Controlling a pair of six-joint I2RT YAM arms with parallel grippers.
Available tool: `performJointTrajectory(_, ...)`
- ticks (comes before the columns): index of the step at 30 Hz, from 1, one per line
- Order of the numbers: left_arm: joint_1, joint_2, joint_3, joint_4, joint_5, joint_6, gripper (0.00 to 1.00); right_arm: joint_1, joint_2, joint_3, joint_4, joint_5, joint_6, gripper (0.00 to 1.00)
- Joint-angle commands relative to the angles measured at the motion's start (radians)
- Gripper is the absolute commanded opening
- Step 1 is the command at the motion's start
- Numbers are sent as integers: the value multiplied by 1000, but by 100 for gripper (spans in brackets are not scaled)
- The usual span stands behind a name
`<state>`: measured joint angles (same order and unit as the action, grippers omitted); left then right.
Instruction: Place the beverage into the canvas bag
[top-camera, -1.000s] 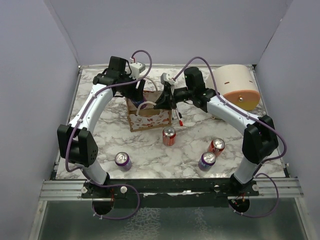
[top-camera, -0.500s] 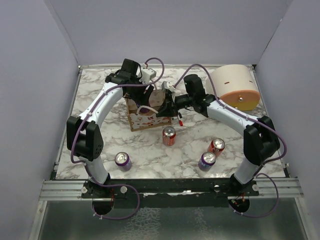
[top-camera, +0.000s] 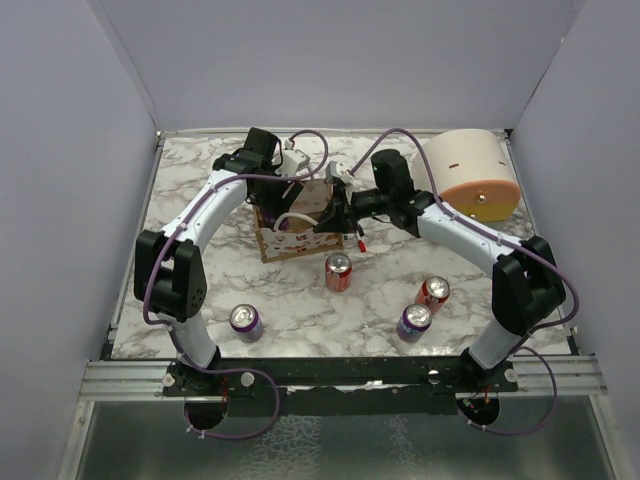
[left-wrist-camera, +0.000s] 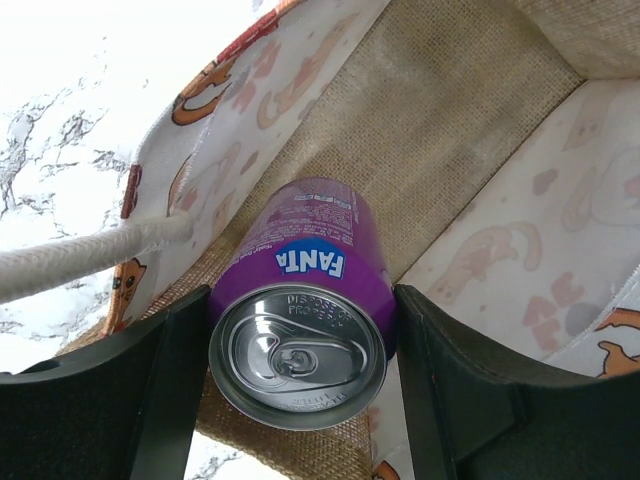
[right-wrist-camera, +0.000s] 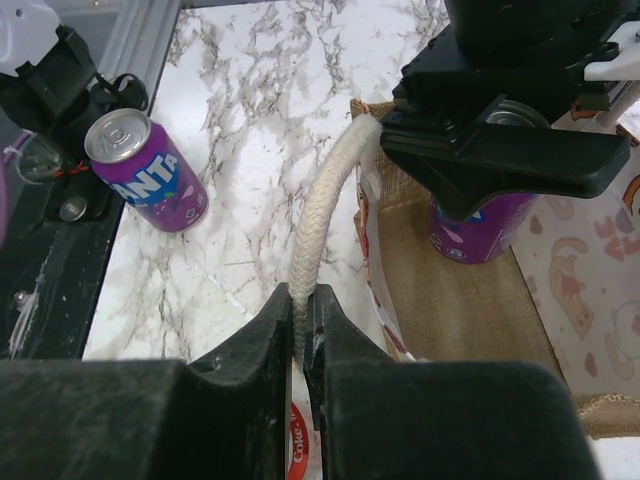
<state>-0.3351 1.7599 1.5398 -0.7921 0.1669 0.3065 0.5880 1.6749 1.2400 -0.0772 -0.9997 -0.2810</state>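
Note:
The canvas bag (top-camera: 292, 238) stands open at mid-table, brown with white rope handles. My left gripper (top-camera: 300, 188) reaches down into it, shut on a purple Fanta can (left-wrist-camera: 300, 300). The left wrist view shows the can between both fingers (left-wrist-camera: 160, 400) over the bag's burlap floor (left-wrist-camera: 450, 110). My right gripper (right-wrist-camera: 303, 295) is shut on the bag's white rope handle (right-wrist-camera: 325, 200) at the bag's right side (top-camera: 335, 212). The right wrist view shows the held can (right-wrist-camera: 480, 230) low inside the bag (right-wrist-camera: 450, 300).
A red can (top-camera: 338, 271) stands just in front of the bag. A purple can (top-camera: 245, 321) stands front left, and a red can (top-camera: 433, 292) and a purple can (top-camera: 413, 322) front right. A cream dome-shaped container (top-camera: 470, 175) lies at the back right.
My left gripper has gone down into the bag with the purple can. My right gripper has kept hold of the rope handle.

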Motion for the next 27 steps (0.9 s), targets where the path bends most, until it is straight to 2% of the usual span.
performJointTrajectory(1,-2,-4,17,74,-18,15,0,4,-36,-18,40,8,39,4)
performJointTrajectory(9,-2,47,24,84,-42,33,1,4,-38,-36,54,-1,38,4)
performJointTrajectory(17,-2,61,3,88,-76,44,9,4,-39,-45,51,4,26,3)
performJointTrajectory(27,0,92,-22,102,-45,37,21,4,-35,-51,59,-4,36,3)
